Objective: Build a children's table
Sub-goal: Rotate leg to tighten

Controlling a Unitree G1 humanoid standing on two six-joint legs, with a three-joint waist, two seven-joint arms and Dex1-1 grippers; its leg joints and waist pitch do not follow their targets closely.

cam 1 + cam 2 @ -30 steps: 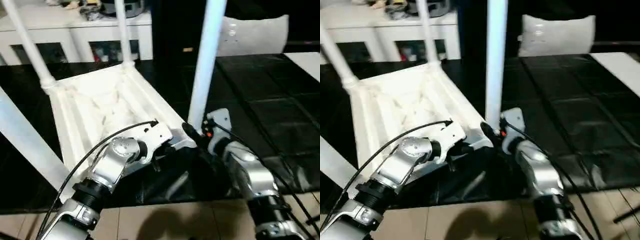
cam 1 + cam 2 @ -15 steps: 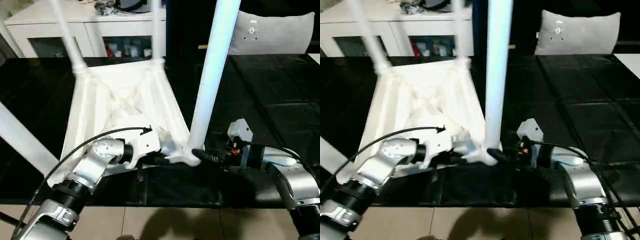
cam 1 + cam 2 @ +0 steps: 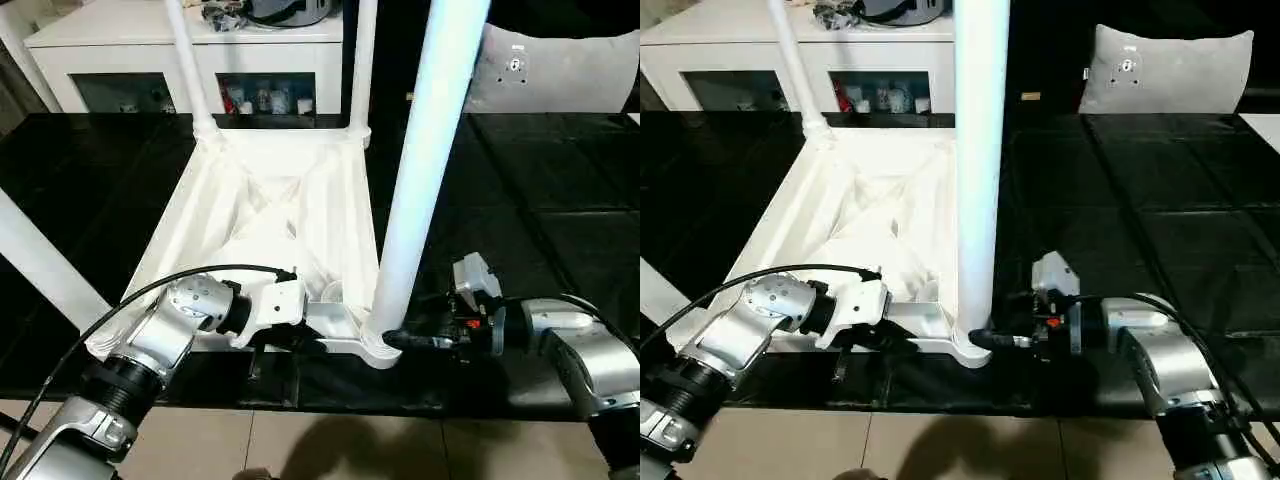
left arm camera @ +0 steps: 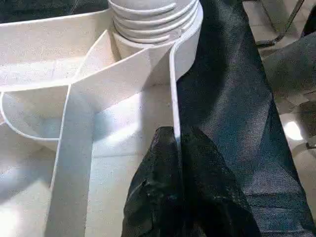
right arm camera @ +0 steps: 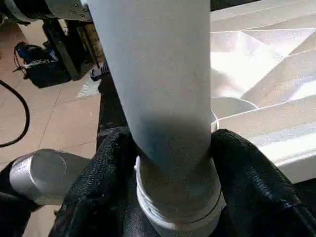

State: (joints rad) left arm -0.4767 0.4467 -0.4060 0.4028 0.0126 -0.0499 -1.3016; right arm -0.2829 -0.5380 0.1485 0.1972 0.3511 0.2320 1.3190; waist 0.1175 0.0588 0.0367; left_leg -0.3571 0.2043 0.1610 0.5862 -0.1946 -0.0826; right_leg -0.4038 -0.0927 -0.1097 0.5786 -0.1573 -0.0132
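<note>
- Work surface (image 3: 560,230): the large black-covered bench in front of me. The children's table (image 3: 270,215) lies on it upside down, ribbed underside up, its near edge along the bench's near edge.
- Legs: I see four standing up from the corner sockets, two at the far corners, one at my near left (image 3: 40,265), and the near-right leg (image 3: 425,160), which is the one I am working on. Its long axis is close to vertical, rising out of frame.
- Near-right corner socket (image 3: 378,345): the threaded foot of that leg sits here, directly between my two grippers. I judge the next move turns on this line: the leg lies straight ahead of the right gripper, which comes at it level from my right, across the leg's axis.
- Right gripper (image 5: 170,163): the nearer tool to the leg. In its wrist view the two black fingers (image 5: 247,173) bracket the leg's base, one on each side just above the threaded collar. They stand part open around it; whether they press on it I cannot tell.
- Left gripper (image 4: 175,148): closed down onto the thin upright wall of the tabletop's near rim (image 4: 174,89), a little short of the socket. I read this as the bracing hold while the right side attends to the leg.
</note>
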